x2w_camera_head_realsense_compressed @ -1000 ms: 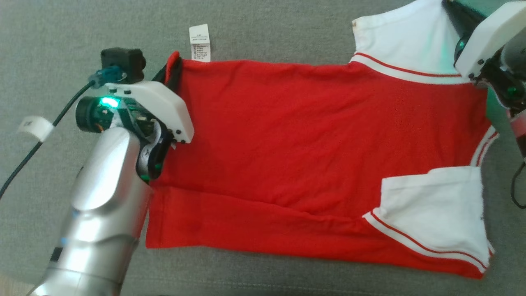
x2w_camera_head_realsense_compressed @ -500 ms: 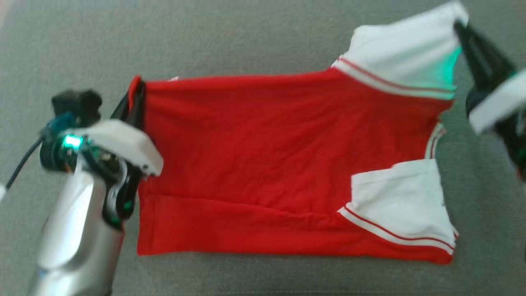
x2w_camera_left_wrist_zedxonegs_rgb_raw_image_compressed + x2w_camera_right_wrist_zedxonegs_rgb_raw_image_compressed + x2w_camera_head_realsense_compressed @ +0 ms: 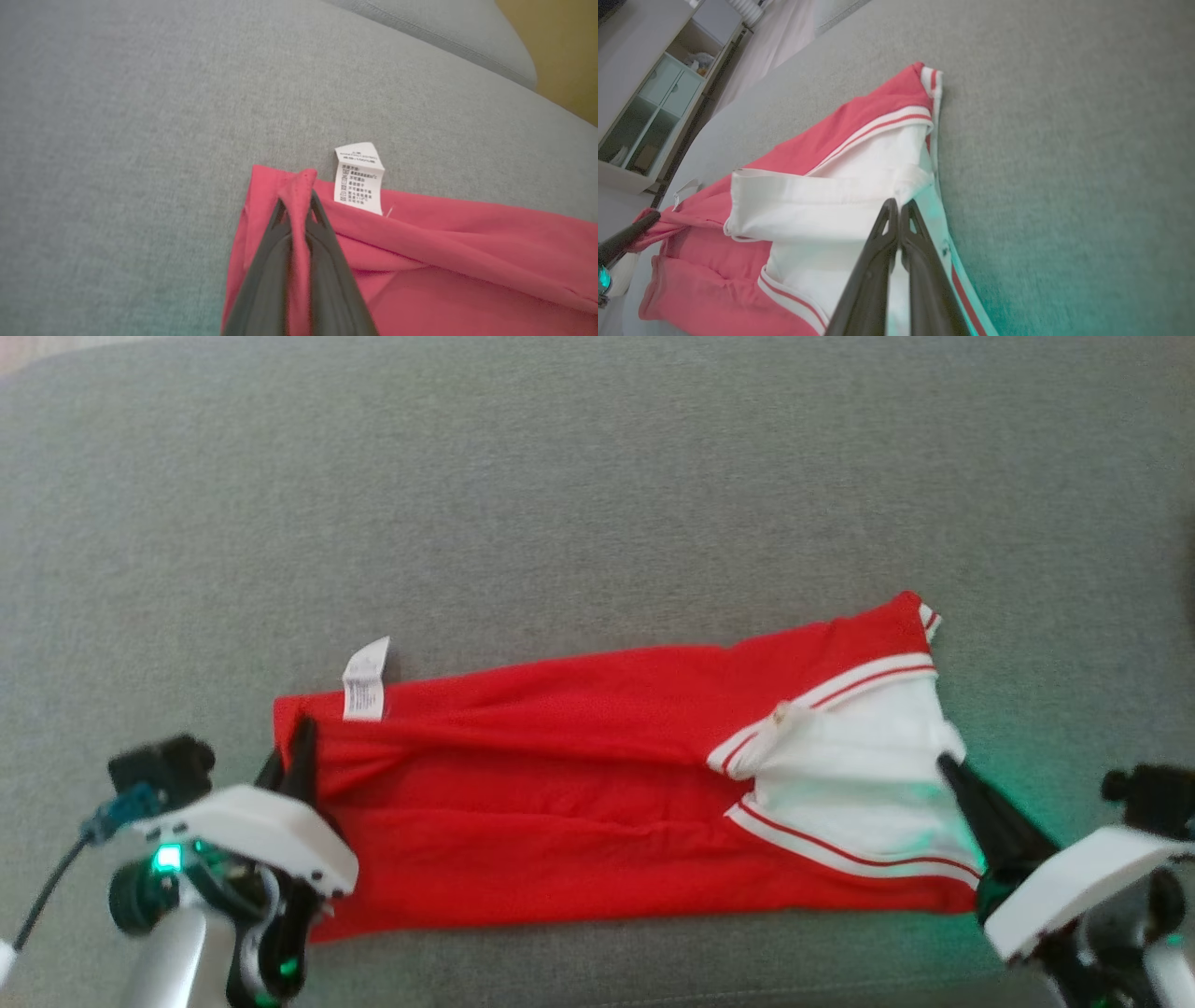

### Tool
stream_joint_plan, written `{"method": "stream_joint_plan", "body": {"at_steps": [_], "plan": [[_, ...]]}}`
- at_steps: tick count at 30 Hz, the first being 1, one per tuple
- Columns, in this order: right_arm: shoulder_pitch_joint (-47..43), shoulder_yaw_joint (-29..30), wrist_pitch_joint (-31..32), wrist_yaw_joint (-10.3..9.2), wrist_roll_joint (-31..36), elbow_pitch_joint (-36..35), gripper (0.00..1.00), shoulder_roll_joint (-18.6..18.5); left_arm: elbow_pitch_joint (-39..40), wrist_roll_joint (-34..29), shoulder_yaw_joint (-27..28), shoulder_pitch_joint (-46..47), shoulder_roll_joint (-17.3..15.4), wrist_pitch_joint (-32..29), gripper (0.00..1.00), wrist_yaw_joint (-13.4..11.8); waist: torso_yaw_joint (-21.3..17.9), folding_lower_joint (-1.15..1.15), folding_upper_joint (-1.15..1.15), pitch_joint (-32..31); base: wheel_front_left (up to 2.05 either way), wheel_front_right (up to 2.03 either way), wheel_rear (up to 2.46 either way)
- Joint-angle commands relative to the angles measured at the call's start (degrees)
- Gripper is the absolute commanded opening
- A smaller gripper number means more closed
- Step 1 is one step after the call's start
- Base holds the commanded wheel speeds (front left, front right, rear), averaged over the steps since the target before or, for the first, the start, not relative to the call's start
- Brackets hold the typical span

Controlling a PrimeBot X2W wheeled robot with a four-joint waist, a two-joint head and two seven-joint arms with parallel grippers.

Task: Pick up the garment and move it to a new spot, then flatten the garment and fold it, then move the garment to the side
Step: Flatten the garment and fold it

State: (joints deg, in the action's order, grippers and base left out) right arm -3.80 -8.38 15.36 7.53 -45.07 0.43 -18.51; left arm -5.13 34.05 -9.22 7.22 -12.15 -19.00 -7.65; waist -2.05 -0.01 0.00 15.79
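The garment [image 3: 579, 803] is a red shirt with white sleeves, folded lengthwise into a long band on the grey cushion. My left gripper [image 3: 301, 733] is shut on its red corner at the left end; the left wrist view shows the red fabric [image 3: 299, 186] pinched between the dark fingers [image 3: 266, 261]. My right gripper [image 3: 945, 765] is shut on the white sleeve edge [image 3: 906, 186] at the right end. A white care label [image 3: 366, 678] sticks up beside the left grip.
The grey sofa cushion [image 3: 597, 504] stretches wide beyond the garment. Its seam and back edge [image 3: 444, 44] run along the far side. A white cabinet with glass doors [image 3: 649, 93] stands on the floor beyond the cushion's edge.
Both grippers have pulled the far edge of the garment toward me, folding it over the near half. The head camera has also shifted.
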Motion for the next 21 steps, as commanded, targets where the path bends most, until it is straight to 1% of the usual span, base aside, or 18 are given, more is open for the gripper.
{"method": "stream_joint_plan", "body": {"at_steps": [1, 2, 3, 4, 5, 8, 12, 15, 21], "plan": [[-0.1, 0.0, 0.6, -0.04, 0.7, -2.2, 0.0, -0.4, 2.1, 0.5, 2.8, 0.4, -0.8, 0.6, 0.0, -0.5, -0.4, 0.01, 0.0, -0.2, 0.0, 0.0, 0.0], [-0.9, 0.0, 1.3, -0.04, 1.7, -2.0, 0.33, 0.0, 2.0, 0.8, 2.9, -0.5, -0.7, 0.5, 0.05, -0.7, -0.7, 0.01, 0.0, -0.3, 0.0, 0.0, 0.0], [-1.5, -0.2, 1.9, -0.04, 2.6, -2.1, 0.96, 0.5, 1.9, 1.2, 3.1, -1.3, -0.5, 0.5, 0.34, -0.9, -0.9, 0.01, 0.0, -0.4, 0.0, 0.0, 0.0], [-1.9, -0.6, 2.3, -0.04, 2.9, -2.4, 1.0, 1.3, 2.0, 1.7, 3.4, -2.0, -0.1, 0.7, 0.85, -1.0, -1.0, 0.01, 0.0, -0.6, 0.0, 0.0, 0.0], [-2.2, -1.0, 2.8, -0.04, 3.4, -2.7, 1.0, 1.9, 1.9, 2.0, 3.5, -2.6, 0.1, 1.0, 1.0, -1.0, -1.1, 0.01, 0.0, -0.8, 0.0, 0.0, 0.0], [-3.1, -1.5, 3.1, -0.04, 5.1, -3.5, 1.0, 3.1, 1.6, 1.7, 3.6, -4.3, 0.5, 2.5, 1.0, -1.4, -1.2, 0.01, 0.0, -1.7, 0.0, 0.0, 0.0], [-3.4, -1.8, 0.7, -0.04, 7.7, -6.6, 1.0, 3.7, 2.6, -0.2, 4.1, -6.6, 1.4, 7.3, 1.0, -2.7, -1.2, 0.01, 0.0, -3.2, 0.0, 0.0, 0.0], [-3.1, -1.1, -1.9, -0.04, 10.5, -9.5, 1.0, 4.0, 4.2, -4.5, 3.7, -7.9, 1.2, 12.5, 1.0, -4.7, -1.1, 0.01, 0.0, -4.5, 0.0, 0.0, 0.0], [-1.0, 3.0, -7.3, -0.04, 17.9, -14.0, 1.0, 6.0, 7.8, -12.9, 2.0, -7.7, 1.3, 21.6, 1.0, -8.5, -0.7, 0.01, 0.0, -6.6, 0.0, 0.0, 0.0]]}}
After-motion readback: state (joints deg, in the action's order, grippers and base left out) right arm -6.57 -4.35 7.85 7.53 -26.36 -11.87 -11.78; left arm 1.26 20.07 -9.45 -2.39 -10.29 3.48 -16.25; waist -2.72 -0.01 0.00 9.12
